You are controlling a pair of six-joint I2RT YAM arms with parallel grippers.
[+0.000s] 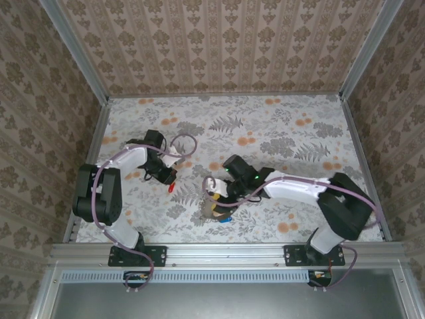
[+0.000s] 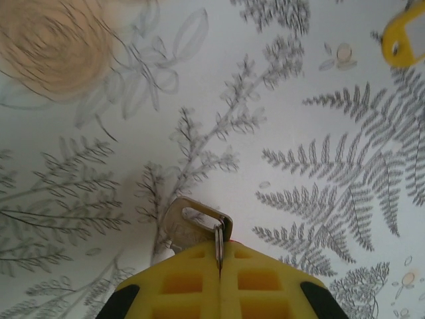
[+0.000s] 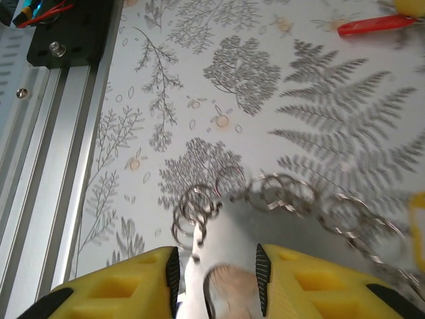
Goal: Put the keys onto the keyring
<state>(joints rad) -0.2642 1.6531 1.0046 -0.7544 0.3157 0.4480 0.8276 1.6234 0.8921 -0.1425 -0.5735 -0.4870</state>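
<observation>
From above, two arms reach onto the flowered tabletop. The left arm holds its jaws over the left middle, with one red key at their tip. The right arm has its jaws near the centre, just above a small heap. The heap is the brownish keyring, with one blue key at its near right side. The red key and the heap lie apart.

In the left wrist view, the left jaws are pressed together and pinch the red key. Its metal part and a sliver of red stick out over the tabletop. One yellow piece with a hole sits at the upper right; I cannot tell what it is.

In the right wrist view, the right jaws stand spread. One blurred metal piece lies between them, and I cannot tell whether it touches either. Just ahead, the keyring lies on the tabletop as a chain of linked wire rings running right, too blurred to count. One red key shows at the top right.
</observation>
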